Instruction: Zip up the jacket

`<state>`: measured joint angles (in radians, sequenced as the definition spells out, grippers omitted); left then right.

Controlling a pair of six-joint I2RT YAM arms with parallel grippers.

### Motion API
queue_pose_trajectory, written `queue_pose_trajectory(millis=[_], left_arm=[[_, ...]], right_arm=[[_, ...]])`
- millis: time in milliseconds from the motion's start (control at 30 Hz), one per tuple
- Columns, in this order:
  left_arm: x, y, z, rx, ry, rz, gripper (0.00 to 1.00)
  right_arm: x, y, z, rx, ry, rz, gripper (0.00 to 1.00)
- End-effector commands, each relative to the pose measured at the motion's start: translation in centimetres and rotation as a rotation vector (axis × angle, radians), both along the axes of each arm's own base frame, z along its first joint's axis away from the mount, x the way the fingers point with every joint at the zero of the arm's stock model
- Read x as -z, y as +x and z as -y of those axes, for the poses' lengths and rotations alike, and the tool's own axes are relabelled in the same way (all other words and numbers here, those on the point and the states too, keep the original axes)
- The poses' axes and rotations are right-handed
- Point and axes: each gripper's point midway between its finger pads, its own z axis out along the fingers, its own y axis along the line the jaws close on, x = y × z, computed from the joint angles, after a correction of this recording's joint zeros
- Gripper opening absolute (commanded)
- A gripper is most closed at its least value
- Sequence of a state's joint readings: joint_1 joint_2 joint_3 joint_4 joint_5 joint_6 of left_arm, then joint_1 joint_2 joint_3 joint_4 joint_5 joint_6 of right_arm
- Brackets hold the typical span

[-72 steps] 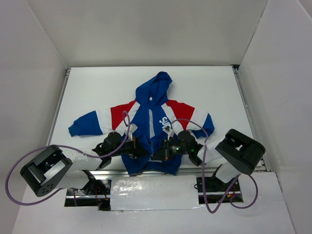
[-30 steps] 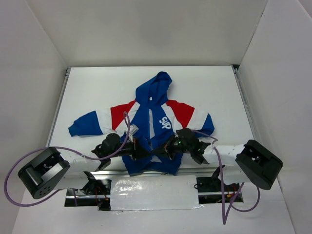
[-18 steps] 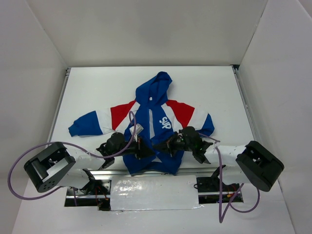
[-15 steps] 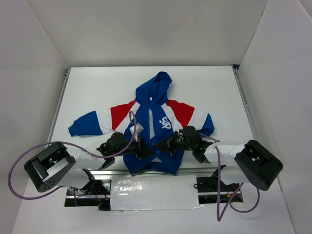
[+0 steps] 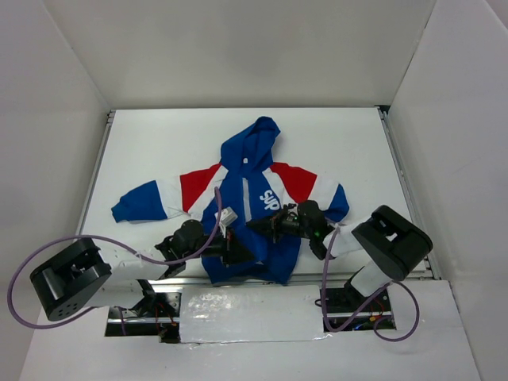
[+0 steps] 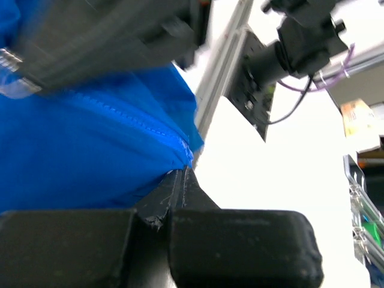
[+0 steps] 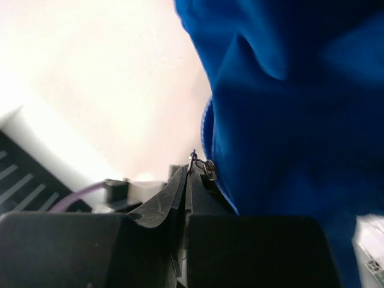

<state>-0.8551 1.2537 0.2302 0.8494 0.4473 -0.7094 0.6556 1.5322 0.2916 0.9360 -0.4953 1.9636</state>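
Observation:
The jacket lies flat on the white table, hood toward the back, with blue body, red shoulders and white stripes. My left gripper is low on the jacket's front near the bottom hem. In the left wrist view the left gripper is shut, with the blue hem pinched at its tips. My right gripper reaches in from the right onto the front zipper line, just below the white lettering. Seen from the right wrist, the right gripper is shut on the small metal zipper pull.
White walls enclose the table on three sides. A metal rail runs along the near edge under the jacket's hem. Purple cables loop off both arms. The jacket's left sleeve stretches toward the table's left side.
The right gripper has moved up the jacket's front with the zipper pull, and its elbow swung inward. The left gripper has shifted slightly down and right at the hem.

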Motion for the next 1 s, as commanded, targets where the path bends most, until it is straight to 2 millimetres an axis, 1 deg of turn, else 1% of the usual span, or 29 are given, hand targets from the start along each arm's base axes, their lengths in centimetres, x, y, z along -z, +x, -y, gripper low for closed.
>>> queue_pose_trajectory(millis=[0,33,67,100,133,167,300,333,367,400,433,467,500,567,600,633,667,700,733,767,800,833,867,900,933,967], left_arm=[[-0.2,-3.9,0.0,0.168,-0.007,-0.009,0.00],[-0.1,-3.9,-0.2,0.163,0.001,-0.009,0.00],[-0.2,-3.9,-0.2,0.161,0.002,0.001,0.00],[0.1,-3.9,-0.4,0.152,0.014,-0.005,0.00],[-0.1,-4.0,-0.5,0.152,0.008,0.002,0.00],[0.0,-4.1,-0.6,0.152,0.008,0.002,0.00],[-0.1,-4.3,-0.6,0.156,0.008,-0.001,0.00],[-0.1,-4.3,-0.6,0.154,0.008,-0.003,0.00],[-0.1,-4.4,-0.6,0.154,0.011,-0.006,0.00],[0.0,-4.4,-0.6,0.151,0.013,-0.006,0.00],[0.0,-4.4,-0.6,0.150,0.014,-0.006,0.00],[-0.2,-4.4,-0.6,0.150,0.010,-0.001,0.00],[0.0,-4.3,-0.7,0.140,0.024,-0.007,0.00],[-0.1,-4.3,-0.7,0.136,0.024,0.006,0.00],[0.1,-4.2,-0.9,0.123,0.038,0.000,0.00],[0.1,-4.2,-0.9,0.121,0.040,0.003,0.00],[0.0,-4.2,-0.9,0.122,0.039,0.011,0.00],[0.1,-4.2,-1.0,0.120,0.043,0.011,0.00],[0.1,-4.2,-1.0,0.111,0.048,0.011,0.00],[0.2,-4.2,-1.1,0.111,0.049,0.010,0.00],[0.3,-4.1,-1.1,0.105,0.051,0.009,0.00],[0.6,-3.8,-1.1,0.089,0.062,0.013,0.00],[1.0,-3.7,-1.2,0.080,0.073,0.007,0.00],[1.2,-3.6,-1.2,0.071,0.082,0.002,0.00],[1.6,-3.2,-1.3,0.047,0.095,-0.003,0.00],[1.9,-3.0,-1.3,0.037,0.103,-0.007,0.00]], right_arm=[[-6.8,3.4,-0.1,0.099,0.207,0.112,0.00],[-6.2,3.5,-0.1,0.104,0.183,0.085,0.00],[-6.2,3.6,0.0,0.113,0.175,0.078,0.00],[-6.8,4.0,0.3,0.137,0.172,0.086,0.00],[-6.3,4.3,0.3,0.145,0.139,0.066,0.00],[-6.7,4.5,0.4,0.150,0.123,0.092,0.00],[-6.8,6.6,0.5,0.186,0.088,0.097,0.00],[-7.0,7.8,0.4,0.194,0.096,0.102,0.00],[-8.2,9.2,0.5,0.211,0.114,0.129,0.00],[-8.2,10.0,0.4,0.210,0.111,0.130,0.00],[-7.2,11.0,0.2,0.211,0.087,0.117,0.00],[-8.0,12.9,0.4,0.232,0.088,0.131,0.00],[-7.8,13.9,0.5,0.243,0.071,0.136,0.00],[-6.0,16.3,0.9,0.282,0.011,0.107,0.00],[-6.4,18.7,1.5,0.314,-0.018,0.150,0.00],[-6.1,20.2,1.9,0.348,-0.059,0.152,0.00],[-4.8,21.1,2.4,0.357,-0.125,0.113,0.00],[-6.3,23.7,2.5,0.370,-0.153,0.175,0.00],[-6.5,25.5,3.4,0.393,-0.179,0.186,0.00],[-9.5,28.1,3.6,0.406,-0.179,0.236,0.00],[-8.1,30.4,4.7,0.418,-0.234,0.242,0.00],[-8.8,32.1,5.0,0.413,-0.253,0.269,0.00],[-11.0,34.9,5.2,0.411,-0.274,0.327,0.00],[-12.2,36.1,5.6,0.418,-0.278,0.364,0.00],[-13.4,37.4,6.6,0.427,-0.287,0.393,0.00],[-18.7,38.2,6.4,0.419,-0.249,0.501,0.00]])
